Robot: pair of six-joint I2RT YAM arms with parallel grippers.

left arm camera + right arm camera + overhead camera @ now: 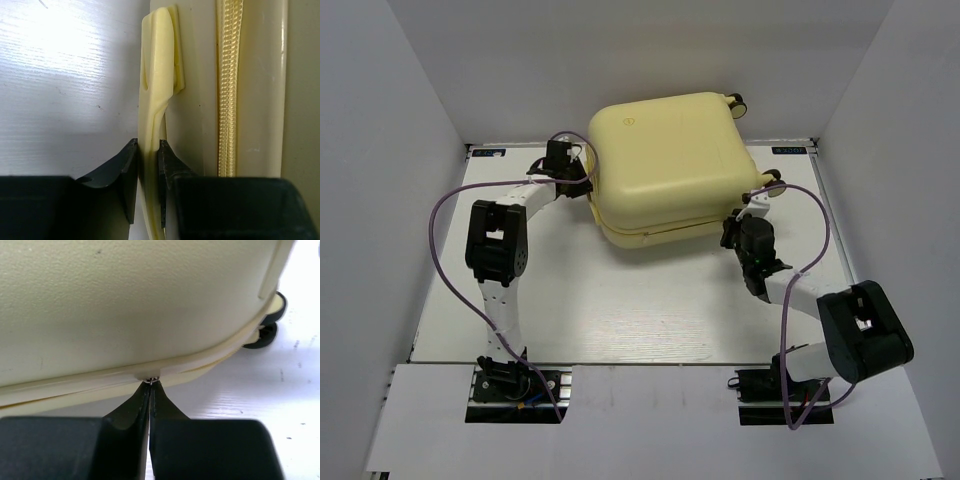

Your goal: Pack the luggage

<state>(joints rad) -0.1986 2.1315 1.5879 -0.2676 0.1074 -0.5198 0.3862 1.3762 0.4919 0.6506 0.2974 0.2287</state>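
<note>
Top view:
- luggage lies flat, shell closed, upper centre of frame on table
- left gripper at its left edge
- right gripper at its lower-right corner

Left wrist view:
- left gripper pinched tight on pale handle
- zipper teeth run vertically at right of frame

Right wrist view:
- right gripper nearly closed, nipping small metal zipper pull at seam
- wheels at upper right of frame

Judgement:
- step is zipping shut
- draw pull along seam, never outward, since tiny tab can slip
- handle grip should brace shell against drag

A robot lab cell: plain white walls enclose the table.
</note>
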